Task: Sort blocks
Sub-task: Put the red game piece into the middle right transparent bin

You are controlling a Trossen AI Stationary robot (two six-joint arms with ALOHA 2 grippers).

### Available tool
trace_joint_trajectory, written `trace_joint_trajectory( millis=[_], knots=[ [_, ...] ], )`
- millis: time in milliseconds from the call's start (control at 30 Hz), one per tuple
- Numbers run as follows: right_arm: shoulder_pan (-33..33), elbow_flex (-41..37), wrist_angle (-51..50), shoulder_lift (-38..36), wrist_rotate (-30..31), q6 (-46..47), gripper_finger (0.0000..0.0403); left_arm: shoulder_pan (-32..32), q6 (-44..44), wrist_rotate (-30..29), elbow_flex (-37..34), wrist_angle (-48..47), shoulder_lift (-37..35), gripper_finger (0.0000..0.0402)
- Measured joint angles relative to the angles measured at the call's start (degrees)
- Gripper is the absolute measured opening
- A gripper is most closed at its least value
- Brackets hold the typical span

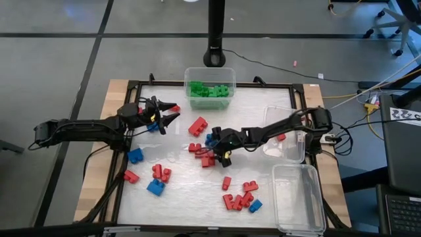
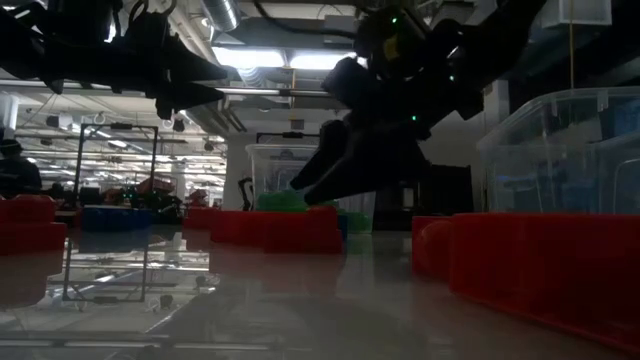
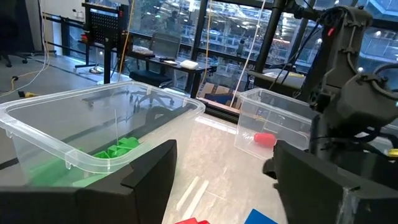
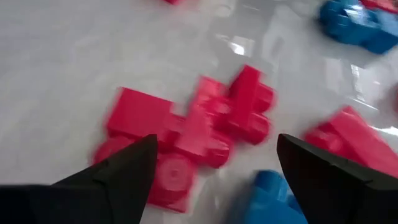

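High view: my right gripper point(image 1: 220, 146) covers part of the red blocks point(image 1: 205, 157) at table centre; contact unclear. My left gripper point(image 1: 166, 113) hovers left of the green-filled tub point(image 1: 209, 89), fingers spread, empty.

Low view: both arms are dark silhouettes; blocks read as red blurs.

Left wrist view: fingers wide apart, green blocks point(image 3: 118, 149) in the tub beyond.

Right wrist view: fingers parted over red blocks, nothing gripped.

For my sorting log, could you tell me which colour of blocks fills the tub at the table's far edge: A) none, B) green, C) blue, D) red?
B: in the high view the tub at the far edge holds only green blocks.
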Motion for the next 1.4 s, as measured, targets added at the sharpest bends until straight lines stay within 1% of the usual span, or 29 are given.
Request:
trace_joint_trajectory(
  millis=[133, 233, 400, 567, 733, 867, 967, 1100, 1267, 1400],
  knots=[
    [0.04, 0.04, -0.25, 0.62, -0.02, -1.23, 0.0327, 0.0, -0.58, 0.0, 0.0, 0.0, 0.0, 0.0251],
    [0.09, 0.13, -1.46, 0.74, -1.9, -1.28, 0.0327, 0.01, -0.59, 0.0, 0.0, 0.04, -0.01, 0.0251],
    [0.07, 0.13, -2.83, 0.74, -2.09, -1.32, 0.0327, 0.01, -0.54, 0.01, 0.0, 0.15, 0.0, 0.0251],
    [0.02, 0.26, -6.72, 0.24, -2.38, -3.32, 0.0327, 0.0, -0.43, 0.0, 0.0, 0.13, 0.0, 0.0251],
    [-0.02, 0.17, -12.04, -2.22, -2.16, -7.34, 0.0327, 0.0, -0.39, 0.02, 0.0, 0.11, 0.0, 0.0251],
    [-0.08, -0.17, -15.1, -5.14, -0.06, -9.36, 0.0327, 0.01, -0.39, 0.0, 0.0, 0.12, 0.0, 0.0251],
    [-0.08, -0.23, -18.55, -8.54, 0.59, -9.6, 0.0327, 0.0, -0.41, 0.0, 0.0, 0.09, 0.0, 0.0251],
    [0.04, -0.17, -25.57, -12.58, 0.52, -9.39, 0.0327, 0.0, -0.4, 0.0, 0.0, 0.09, 0.0, 0.0251],
    [0.64, -0.13, -31.37, -13.77, -0.44, -11.54, 0.0327, 0.02, -0.39, 0.02, 0.0, 0.11, 0.0, 0.0251],
    [1.28, -0.09, -30.58, -12.28, -1.06, -14.68, 0.0327, 0.0, -0.57, 0.02, 0.0, 0.11, 0.0, 0.0251]
  ],
)
